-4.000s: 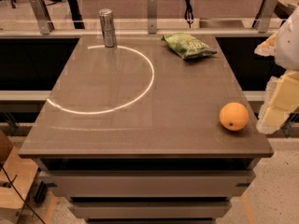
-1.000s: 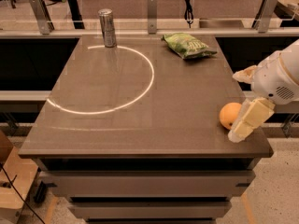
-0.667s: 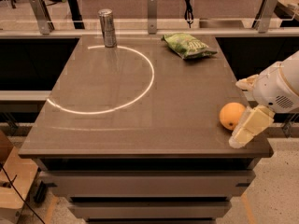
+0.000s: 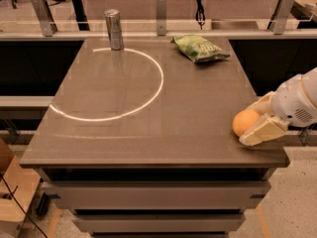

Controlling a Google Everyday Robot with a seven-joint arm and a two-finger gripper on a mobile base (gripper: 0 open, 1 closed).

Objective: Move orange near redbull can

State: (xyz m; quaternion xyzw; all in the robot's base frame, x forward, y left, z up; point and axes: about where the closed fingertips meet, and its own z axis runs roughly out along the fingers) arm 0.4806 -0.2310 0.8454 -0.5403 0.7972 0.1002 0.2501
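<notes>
The orange (image 4: 243,121) rests on the table near its front right corner. My gripper (image 4: 253,118) reaches in from the right at table height, with one cream finger (image 4: 261,131) in front of the orange and the other behind it. The jaws stand apart on either side of the fruit, and I cannot tell whether they touch it. The redbull can (image 4: 114,29) stands upright at the far left of the table, well away from the orange.
The brown table (image 4: 148,148) bears a thin bright ring of light (image 4: 159,78) across its left middle. A flat green snack bag (image 4: 199,48) lies at the far right. A rail with metal posts (image 4: 161,6) runs behind the table.
My gripper has come down and moved left from beside the table until its fingers straddle the orange. The orange, the can and the bag have not moved.
</notes>
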